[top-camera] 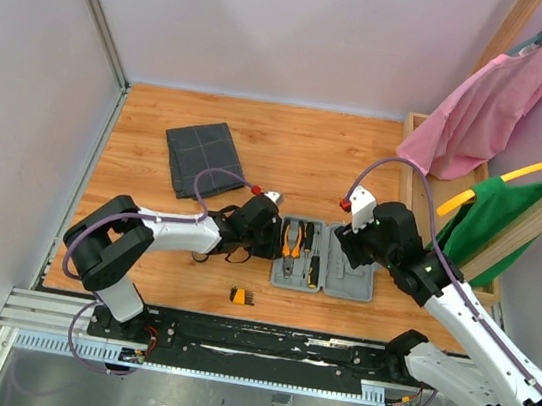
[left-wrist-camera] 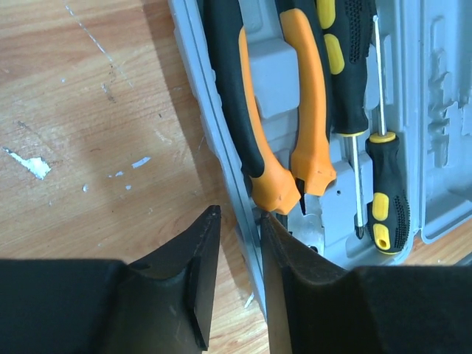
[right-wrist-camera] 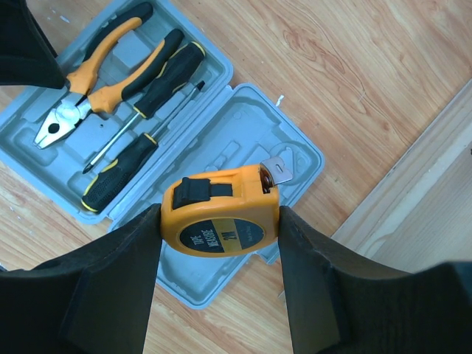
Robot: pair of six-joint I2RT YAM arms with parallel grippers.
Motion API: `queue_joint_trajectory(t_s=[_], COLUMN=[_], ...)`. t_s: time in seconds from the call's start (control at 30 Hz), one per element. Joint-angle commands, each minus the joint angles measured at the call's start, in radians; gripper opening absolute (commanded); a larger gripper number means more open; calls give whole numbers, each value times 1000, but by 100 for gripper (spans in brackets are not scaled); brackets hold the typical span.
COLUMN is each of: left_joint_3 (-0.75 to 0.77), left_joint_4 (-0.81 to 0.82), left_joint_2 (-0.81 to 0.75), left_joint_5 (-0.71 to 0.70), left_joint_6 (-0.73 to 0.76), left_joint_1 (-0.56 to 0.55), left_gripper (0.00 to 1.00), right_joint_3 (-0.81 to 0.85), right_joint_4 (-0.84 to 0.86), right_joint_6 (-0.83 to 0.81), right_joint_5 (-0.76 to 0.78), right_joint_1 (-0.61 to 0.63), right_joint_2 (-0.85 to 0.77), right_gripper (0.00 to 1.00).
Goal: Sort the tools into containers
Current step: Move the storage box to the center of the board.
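The light-grey case (top-camera: 353, 280) lies open on the wooden table. Its left half holds the orange-and-black pliers (left-wrist-camera: 295, 110) and two black-and-yellow screwdrivers (left-wrist-camera: 346, 66). My left gripper (left-wrist-camera: 238, 214) straddles the case's left wall (left-wrist-camera: 206, 110), one finger over the wood and one inside by the pliers' head. Its jaws are narrow, with a gap still showing. My right gripper (right-wrist-camera: 221, 212) is shut on the round orange tape measure (right-wrist-camera: 221, 236), above the case's bare right half (right-wrist-camera: 228, 140). A small orange bit holder (top-camera: 241, 296) lies near the front edge.
The dark grey fabric pouch (top-camera: 202, 158) lies flat at the back left. At the right stands a wooden rack with a pink garment (top-camera: 484, 122) and a green one (top-camera: 517, 212), with a wooden box edge (top-camera: 414, 178) beside the case. Walls enclose the table's left and back.
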Motion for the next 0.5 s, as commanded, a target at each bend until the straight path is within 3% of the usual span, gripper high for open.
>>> queue_joint_trajectory(t_s=[0.0,0.27,0.47], left_joint_3=[25,3,-54], left_joint_4=[-17,-57,-70], left_joint_2=[20,-11,-65], left_joint_5=[-55,-102,-101], left_joint_6=[6,25,40], left_joint_1=[1,19,79], left_gripper=[30,15,9], right_joint_3=[-14,-13,-11], right_joint_4=[24,29,42], right_joint_6=[-3,-23,-46], right_joint_5=[-8,-52,-105], right_joint_1=[-33,-34,-25], right_joint_2=[-16,17,44], right_gripper=[8,9,10])
